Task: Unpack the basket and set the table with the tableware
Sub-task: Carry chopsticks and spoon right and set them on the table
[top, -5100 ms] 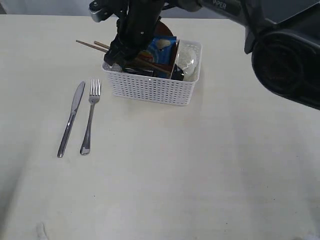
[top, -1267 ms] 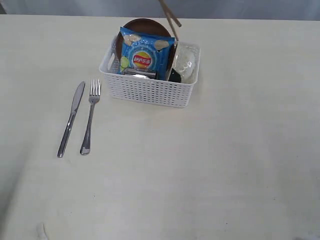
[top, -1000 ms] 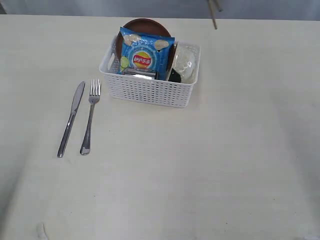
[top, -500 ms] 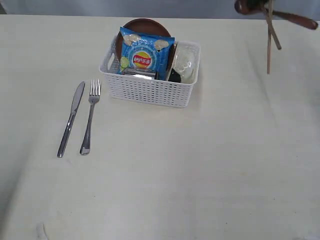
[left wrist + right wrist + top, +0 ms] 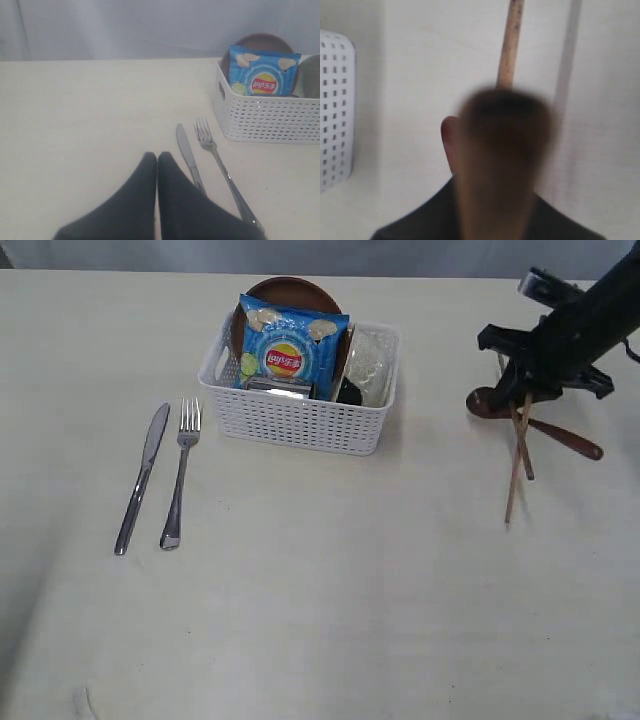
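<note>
The white basket [image 5: 300,420] stands at the back middle of the table [image 5: 330,600]. In it are the brown plate [image 5: 290,288], a blue snack packet [image 5: 290,348], the steel cup [image 5: 280,389] and the off-white bowl [image 5: 370,360]. Knife [image 5: 140,480] and fork [image 5: 180,475] lie side by side left of the basket. My right gripper [image 5: 527,390], right of the basket, is shut on two wooden chopsticks [image 5: 516,465] and the dark red spoon [image 5: 565,437], low over the table. My left gripper [image 5: 157,159] is shut and empty, high over the table.
The basket's corner [image 5: 335,100] shows beside one chopstick [image 5: 510,45] in the right wrist view. The right arm [image 5: 600,310] slants in from the back right edge.
My right gripper has come down from the top right toward the table, carrying the chopsticks and spoon, which now hang lower, right of the basket. Nothing else has moved.
</note>
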`<state>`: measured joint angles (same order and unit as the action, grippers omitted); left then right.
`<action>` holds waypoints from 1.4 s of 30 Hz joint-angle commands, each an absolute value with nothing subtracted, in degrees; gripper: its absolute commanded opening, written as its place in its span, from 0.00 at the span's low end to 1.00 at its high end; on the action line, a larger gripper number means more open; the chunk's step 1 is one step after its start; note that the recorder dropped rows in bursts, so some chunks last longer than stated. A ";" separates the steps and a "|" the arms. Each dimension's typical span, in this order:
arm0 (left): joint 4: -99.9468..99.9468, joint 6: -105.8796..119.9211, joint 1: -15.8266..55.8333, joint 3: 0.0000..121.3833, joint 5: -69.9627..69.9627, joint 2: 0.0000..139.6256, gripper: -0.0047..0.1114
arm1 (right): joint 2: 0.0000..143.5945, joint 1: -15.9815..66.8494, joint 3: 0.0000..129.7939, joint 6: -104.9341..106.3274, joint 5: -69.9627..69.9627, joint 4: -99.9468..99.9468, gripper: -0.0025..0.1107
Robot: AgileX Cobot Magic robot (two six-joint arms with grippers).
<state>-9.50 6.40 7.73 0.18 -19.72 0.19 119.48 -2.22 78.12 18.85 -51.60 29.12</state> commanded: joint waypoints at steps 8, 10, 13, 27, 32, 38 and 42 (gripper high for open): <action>-9.39 6.24 8.17 0.00 -19.62 0.00 0.04 | 120.10 -2.68 71.88 19.32 -42.10 29.28 0.02; -9.39 6.24 8.17 0.00 -19.62 0.00 0.04 | 120.42 -2.68 71.88 19.32 -42.45 29.28 0.02; -9.39 6.24 8.17 0.00 -19.62 0.00 0.04 | 120.61 -2.68 71.88 19.32 -42.45 29.16 0.02; -9.39 6.24 8.17 0.00 -19.62 0.00 0.04 | 120.72 -2.68 71.88 15.32 -42.45 22.84 0.32; -9.39 6.24 8.17 0.00 -19.62 0.00 0.04 | 120.72 -2.68 71.88 15.32 -42.67 22.84 0.31; -9.39 6.24 8.17 0.00 -19.62 0.00 0.04 | 119.50 -2.68 76.93 15.32 -48.36 22.84 0.31; -9.39 6.24 8.17 0.00 -19.62 0.00 0.04 | 116.38 -2.68 82.79 14.29 -52.97 22.84 0.31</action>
